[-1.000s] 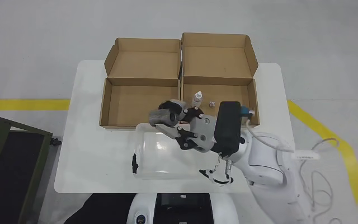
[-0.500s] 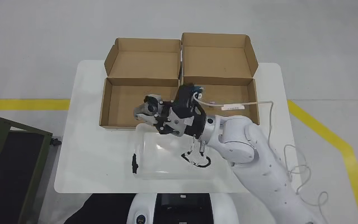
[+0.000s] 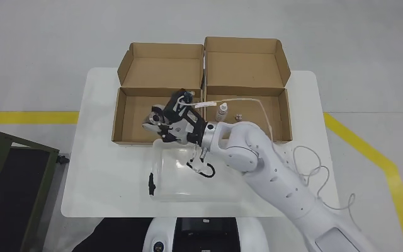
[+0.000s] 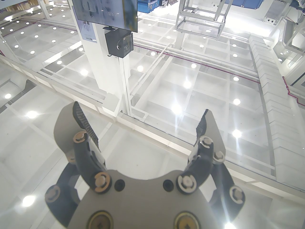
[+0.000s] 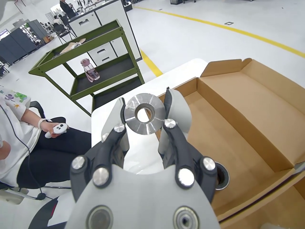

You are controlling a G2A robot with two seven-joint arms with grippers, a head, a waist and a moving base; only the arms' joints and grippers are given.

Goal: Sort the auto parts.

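In the right wrist view my right gripper (image 5: 145,101) is shut on a silver metal ring (image 5: 143,127) with a centre hole, held flat side toward the camera. In the top view this gripper (image 3: 154,123) hangs over the near right part of the left cardboard box (image 3: 129,120). A dark bearing ring (image 5: 221,176) lies on that box's floor below the gripper. The right cardboard box (image 3: 277,116) holds a small white bottle (image 3: 222,111) and a small metal part (image 3: 238,116). My left gripper (image 4: 141,110) is open, empty and pointed up at the ceiling.
A clear plastic container (image 3: 182,179) stands at the table's front, with a small black piece (image 3: 152,183) at its left end. Both boxes' lids stand open at the back. A green metal cart (image 5: 90,72) stands off the table's left side.
The right arm has swung left with the metal ring, from over the clear container's right side to over the left box.
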